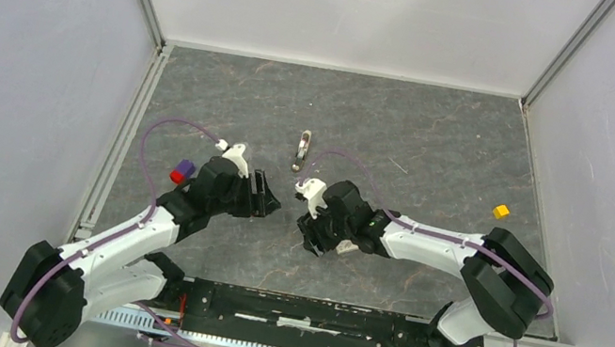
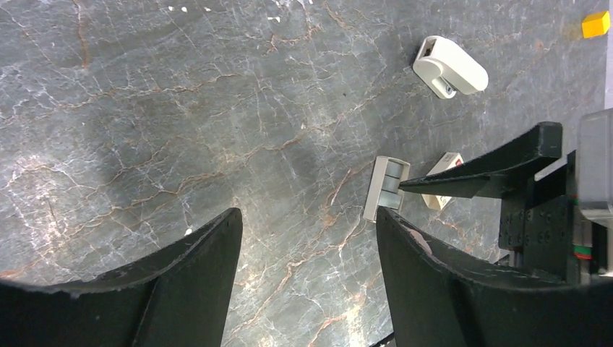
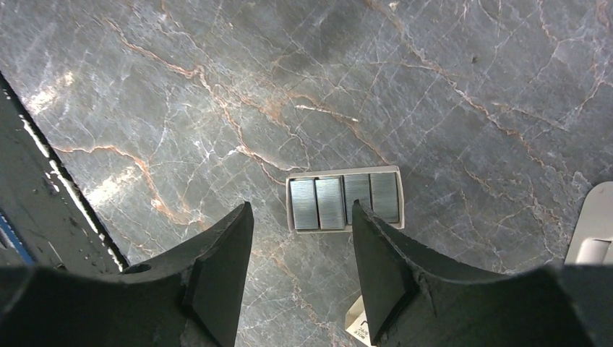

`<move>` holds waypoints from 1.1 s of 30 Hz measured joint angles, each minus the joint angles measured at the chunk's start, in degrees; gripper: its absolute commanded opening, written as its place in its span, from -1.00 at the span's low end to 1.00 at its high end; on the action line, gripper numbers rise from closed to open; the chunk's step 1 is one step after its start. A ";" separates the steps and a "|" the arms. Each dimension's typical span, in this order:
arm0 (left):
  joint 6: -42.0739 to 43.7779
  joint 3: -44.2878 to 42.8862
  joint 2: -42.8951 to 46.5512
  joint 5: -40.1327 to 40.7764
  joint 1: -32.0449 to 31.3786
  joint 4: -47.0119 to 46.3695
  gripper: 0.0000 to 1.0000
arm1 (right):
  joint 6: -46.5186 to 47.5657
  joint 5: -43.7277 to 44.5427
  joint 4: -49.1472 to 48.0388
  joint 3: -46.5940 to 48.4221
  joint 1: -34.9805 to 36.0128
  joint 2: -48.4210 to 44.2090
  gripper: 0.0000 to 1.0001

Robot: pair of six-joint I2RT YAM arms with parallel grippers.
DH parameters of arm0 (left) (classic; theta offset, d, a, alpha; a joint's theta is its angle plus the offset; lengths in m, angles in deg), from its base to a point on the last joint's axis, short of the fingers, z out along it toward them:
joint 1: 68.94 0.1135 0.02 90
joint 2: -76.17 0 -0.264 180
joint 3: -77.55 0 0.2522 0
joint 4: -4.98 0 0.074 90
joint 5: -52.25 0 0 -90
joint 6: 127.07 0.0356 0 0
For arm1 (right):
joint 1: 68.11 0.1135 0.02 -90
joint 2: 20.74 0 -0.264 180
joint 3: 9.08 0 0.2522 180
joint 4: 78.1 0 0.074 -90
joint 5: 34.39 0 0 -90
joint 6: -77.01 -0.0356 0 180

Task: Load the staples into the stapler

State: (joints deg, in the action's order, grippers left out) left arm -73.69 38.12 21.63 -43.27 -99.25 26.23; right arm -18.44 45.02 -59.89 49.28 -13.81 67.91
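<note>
The right gripper [image 3: 300, 217] hangs over the staples [image 3: 344, 200] with its jaws spread and empty. The staples are four grey strips in an open tray [image 3: 345, 172] on the table [image 3: 181, 87]. The left gripper [image 2: 309, 217] is also spread and empty.

The strips are probably light and stiff but snap easily, so pinch one across its long sides.

The left wrist view shows the whole stapler [image 2: 449, 66], which lies well apart from the tray, and the printed box [image 2: 442, 173] just beside the tray. The top view does not show the tray clearly.

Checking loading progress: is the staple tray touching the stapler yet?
Apart. The left wrist view shows a stretch of table between the staple tray and the stapler.
</note>
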 measured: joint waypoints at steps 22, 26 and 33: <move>-0.13 1.36 -0.07 -1.14 0.33 -1.25 0.46 | 0.55 1.40 0.28 0.42 1.11 2.05 0.19; -0.15 1.77 -0.22 -1.14 0.33 -1.64 0.45 | -0.35 0.66 0.00 0.52 1.11 2.12 0.18; -0.63 2.62 -0.57 -1.14 0.33 -2.14 0.44 | -2.56 -0.02 -0.87 0.55 1.11 2.23 0.16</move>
State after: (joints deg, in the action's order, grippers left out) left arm -74.32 40.74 21.06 -44.41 -98.92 24.09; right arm -21.00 44.99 -60.77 49.83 -12.69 70.14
